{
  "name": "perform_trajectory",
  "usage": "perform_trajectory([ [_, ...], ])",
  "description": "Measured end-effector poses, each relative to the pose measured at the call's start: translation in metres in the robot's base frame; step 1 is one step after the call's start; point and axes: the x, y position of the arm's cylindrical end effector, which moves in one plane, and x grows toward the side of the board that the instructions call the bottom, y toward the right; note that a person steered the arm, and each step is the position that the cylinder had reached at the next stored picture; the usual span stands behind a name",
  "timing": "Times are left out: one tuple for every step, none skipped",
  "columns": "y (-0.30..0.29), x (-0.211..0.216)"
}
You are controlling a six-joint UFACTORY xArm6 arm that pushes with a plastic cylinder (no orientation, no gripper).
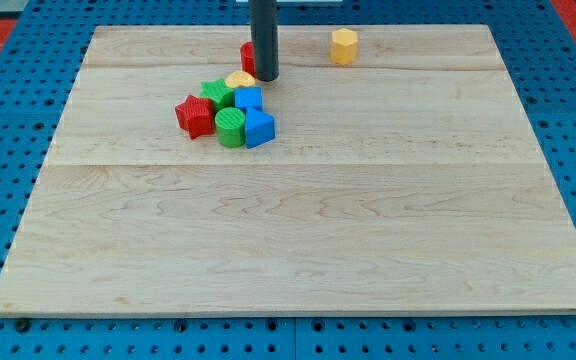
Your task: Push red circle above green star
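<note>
Bright, even overhead light, soft short shadows under the blocks, sharp focus, no glare or visible distortion.

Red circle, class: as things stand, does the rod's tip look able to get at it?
Probably yes. My tip already sits against the red circle, just to the view's right of it, with nothing between them. The rod hides most of the block, so actual contact cannot be confirmed. The green star lies below.

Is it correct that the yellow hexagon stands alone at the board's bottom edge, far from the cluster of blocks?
Not quite. The yellow hexagon does stand alone, apart from the cluster, but the camera view shows it near the board's top edge, not the bottom. It is to the view's right of my tip, which rests against the red circle.
</note>
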Motion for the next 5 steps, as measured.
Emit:
perform_trajectory([
  [0.032, -0.028],
  [-0.021, -0.039],
  [-0.063, -0.033],
  [-0.1, -0.028],
  [-0.114, -0.048],
])
